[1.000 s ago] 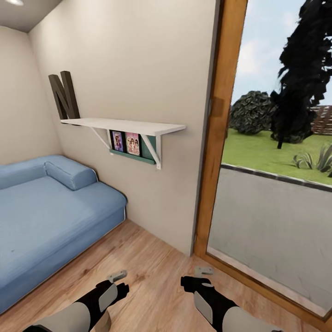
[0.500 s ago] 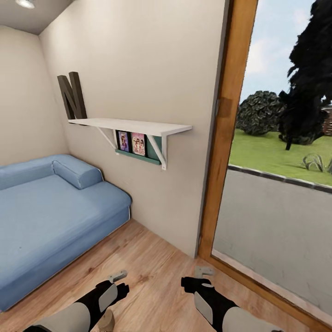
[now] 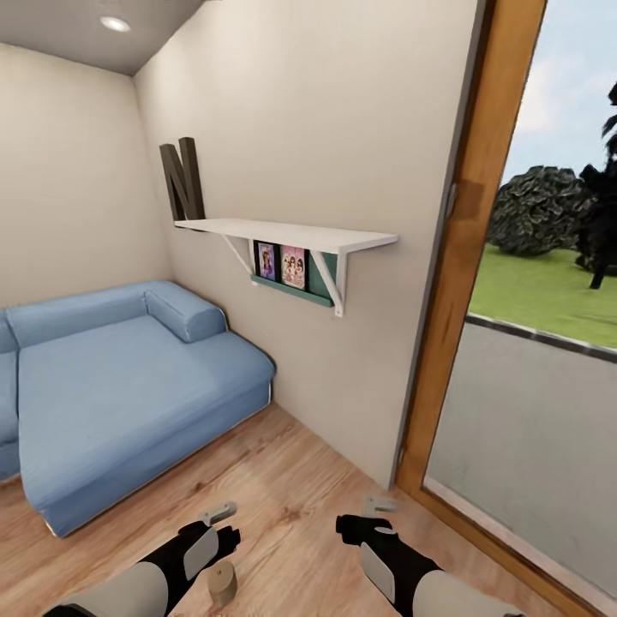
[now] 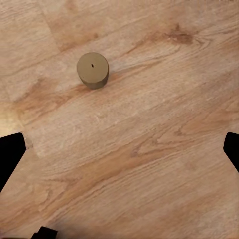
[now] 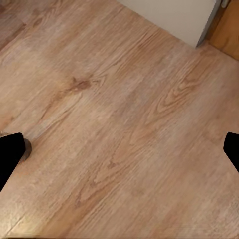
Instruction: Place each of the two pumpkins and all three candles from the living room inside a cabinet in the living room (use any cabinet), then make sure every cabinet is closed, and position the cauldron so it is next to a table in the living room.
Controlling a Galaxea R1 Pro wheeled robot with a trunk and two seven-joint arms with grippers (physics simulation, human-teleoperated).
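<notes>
One short, thick cream candle [image 3: 222, 583] stands upright on the wooden floor, just under and beside my left forearm. In the left wrist view the candle [image 4: 92, 69] is seen from above with its wick showing, some way ahead of the open fingers. My left gripper [image 3: 224, 524] is open with nothing in it, and its fingertips sit wide apart at the frame edges [image 4: 119, 149]. My right gripper [image 3: 362, 514] hovers open over bare floor [image 5: 119, 149]. The pumpkins, other candles, cabinet, cauldron and coffee table are out of view.
A blue sofa [image 3: 128, 377] fills the left side. A white wall shelf [image 3: 291, 233] carries a dark letter N [image 3: 182, 180] and has framed photos under it. A wood-framed glass door [image 3: 480, 283] to the garden stands at the right. Wooden floor [image 3: 291, 488] lies ahead.
The whole picture has shifted right, so the camera has swung left. More of the sofa shows, and the candle by my left arm has come fully into view. Both grippers stay open.
</notes>
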